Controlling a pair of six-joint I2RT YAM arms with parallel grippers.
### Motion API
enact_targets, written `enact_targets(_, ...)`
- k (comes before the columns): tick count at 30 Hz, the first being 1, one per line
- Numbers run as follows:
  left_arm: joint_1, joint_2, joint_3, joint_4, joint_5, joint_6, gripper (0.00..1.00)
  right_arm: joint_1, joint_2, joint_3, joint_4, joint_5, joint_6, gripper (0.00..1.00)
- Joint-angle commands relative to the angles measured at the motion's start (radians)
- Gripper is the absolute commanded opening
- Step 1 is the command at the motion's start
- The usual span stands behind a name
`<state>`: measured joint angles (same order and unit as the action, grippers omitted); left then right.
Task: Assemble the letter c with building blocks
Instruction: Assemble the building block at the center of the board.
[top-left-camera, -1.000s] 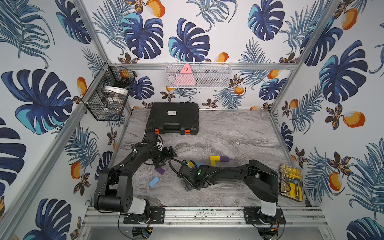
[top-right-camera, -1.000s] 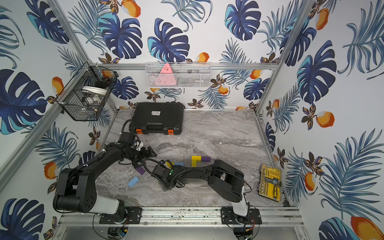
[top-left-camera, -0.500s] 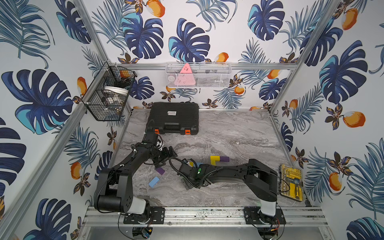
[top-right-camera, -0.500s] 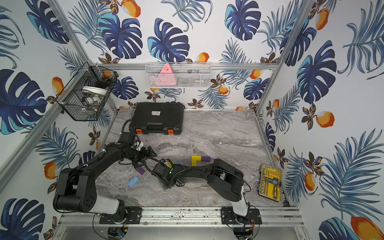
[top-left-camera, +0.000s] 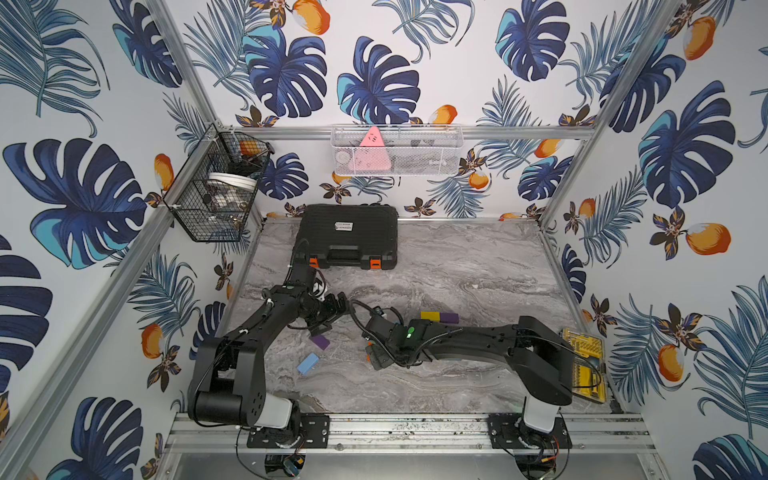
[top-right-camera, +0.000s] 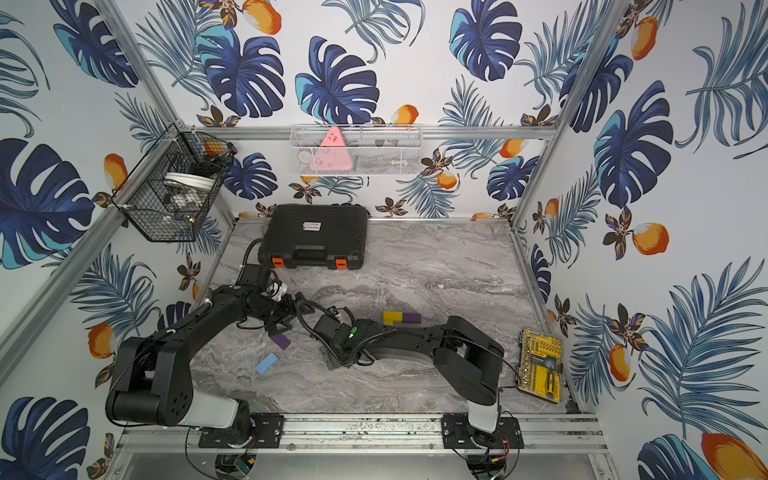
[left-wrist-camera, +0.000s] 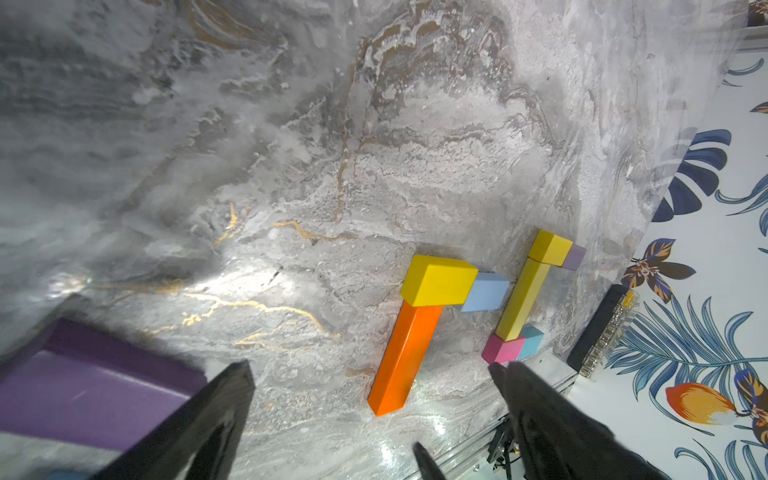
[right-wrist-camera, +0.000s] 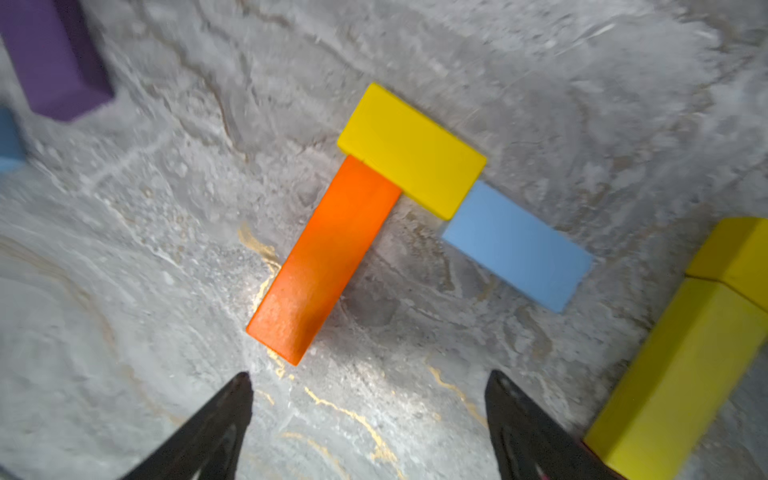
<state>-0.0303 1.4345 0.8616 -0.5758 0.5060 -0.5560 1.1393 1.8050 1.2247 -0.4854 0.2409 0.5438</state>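
While both arms reach low over the grey marble-patterned tabletop (top-left-camera: 457, 270), the right gripper (right-wrist-camera: 370, 376) hangs with its black jaws spread wide and nothing between them, just short of one end of a long orange rectangular block (right-wrist-camera: 328, 257). The block's other end butts against a flat yellow rectangular block (right-wrist-camera: 411, 149), which touches a light blue rectangular block (right-wrist-camera: 517, 245). The left gripper (left-wrist-camera: 370, 365) gapes wide too, empty, with a dark purple block (left-wrist-camera: 83, 386) just beside one finger. Further off, a long yellow bar (left-wrist-camera: 523, 299) meets a small magenta block (left-wrist-camera: 500, 349). A big black plastic case (top-left-camera: 347, 237) sits at the back.
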Motion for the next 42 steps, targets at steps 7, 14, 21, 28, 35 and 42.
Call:
enact_targets(7,0.0,-0.016,-0.016,0.007,0.023,-0.002,0.99,-0.078,-0.055,-0.052,0.077,-0.202,0.351,0.85)
enact_targets(14,0.0,-0.02,-0.017,0.014,0.043,-0.005,0.99,-0.075,-0.049,-0.066,0.023,-0.137,0.302,0.84)
enact_targets(21,-0.025,-0.002,-0.036,0.051,0.049,-0.035,0.99,-0.13,-0.068,-0.076,0.031,-0.115,0.22,0.85)
enact_targets(28,-0.043,0.013,-0.032,0.068,0.042,-0.057,0.99,-0.14,-0.048,-0.015,-0.051,0.05,-0.091,0.85)
enact_targets(35,-0.057,0.037,-0.007,0.07,0.03,-0.068,0.99,-0.192,-0.062,-0.061,-0.015,-0.056,-0.298,0.83)
enact_targets(42,-0.072,0.06,-0.004,0.086,0.03,-0.085,0.99,-0.207,-0.028,-0.08,0.016,-0.121,-0.312,0.77)
